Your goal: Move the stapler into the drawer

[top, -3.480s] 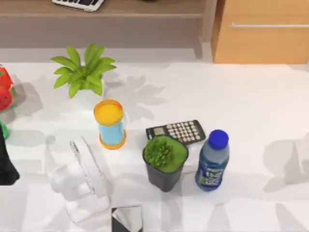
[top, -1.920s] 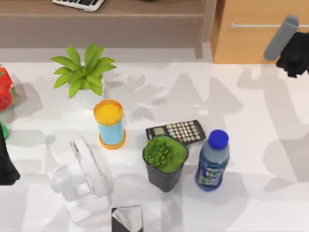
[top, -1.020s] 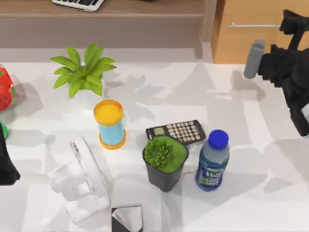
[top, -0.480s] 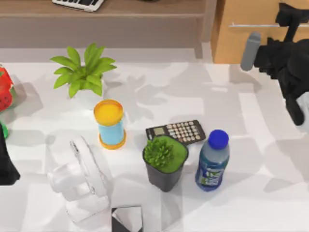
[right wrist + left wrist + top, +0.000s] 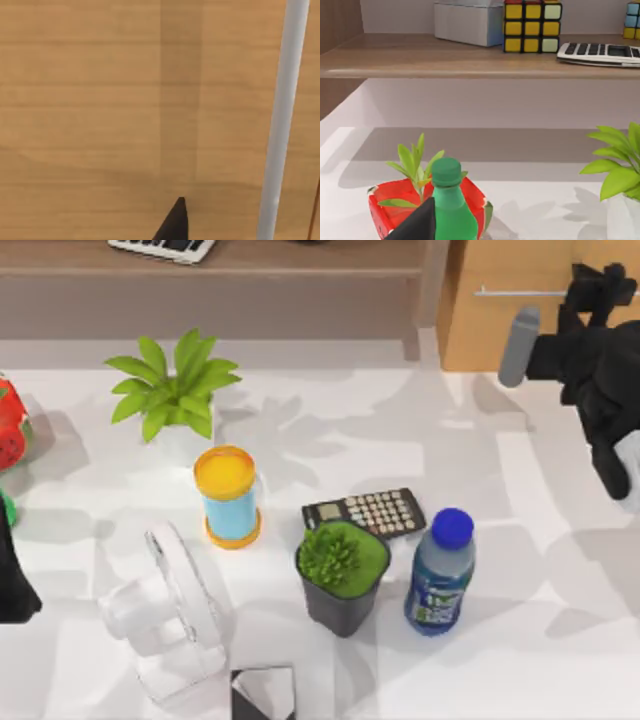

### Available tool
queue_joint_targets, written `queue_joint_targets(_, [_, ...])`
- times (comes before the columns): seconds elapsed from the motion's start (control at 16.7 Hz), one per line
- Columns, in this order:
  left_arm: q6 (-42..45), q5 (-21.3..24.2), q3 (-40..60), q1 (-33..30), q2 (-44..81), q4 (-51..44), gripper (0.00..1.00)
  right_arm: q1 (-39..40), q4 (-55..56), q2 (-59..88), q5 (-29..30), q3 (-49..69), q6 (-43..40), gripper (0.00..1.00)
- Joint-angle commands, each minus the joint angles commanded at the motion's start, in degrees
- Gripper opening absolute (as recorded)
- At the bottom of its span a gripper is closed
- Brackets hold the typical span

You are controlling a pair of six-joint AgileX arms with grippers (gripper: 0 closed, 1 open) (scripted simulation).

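Note:
The drawer (image 5: pixel 490 335) stands shut at the table's back right, light orange-brown with a thin silver bar handle (image 5: pixel 520 291). My right gripper (image 5: pixel 600 290) hovers right at the handle's right part. The right wrist view looks straight at the drawer front (image 5: pixel 100 100) from close by, with the handle (image 5: pixel 282 125) running past it. A black and silver thing (image 5: pixel 262 692), which I take for the stapler, lies at the table's front edge, partly cut off. My left gripper (image 5: pixel 12 585) stays parked at the far left.
Between stapler and drawer stand a blue-capped bottle (image 5: pixel 440 575), a dark potted plant (image 5: pixel 342 575), a calculator (image 5: pixel 365 512), an orange-lidded canister (image 5: pixel 230 495), a clear fan (image 5: pixel 170 610) and a leafy plant (image 5: pixel 172 390). A darker brown shelf (image 5: pixel 220 280) runs along the back left.
My right arm came in from the right and swung up to the drawer front, its gripper ending at the handle. The left arm and the table's things stayed put.

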Motion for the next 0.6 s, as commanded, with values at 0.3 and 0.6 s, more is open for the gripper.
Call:
queue_joint_targets(0.3, [0.0,0.0,0.0,0.0,0.0,0.0,1.00,0.0,0.0,0.0,0.0,0.0,0.0,0.02])
queue_joint_targets(0.6, [0.0,0.0,0.0,0.0,0.0,0.0,1.00,0.0,0.0,0.0,0.0,0.0,0.0,0.00])
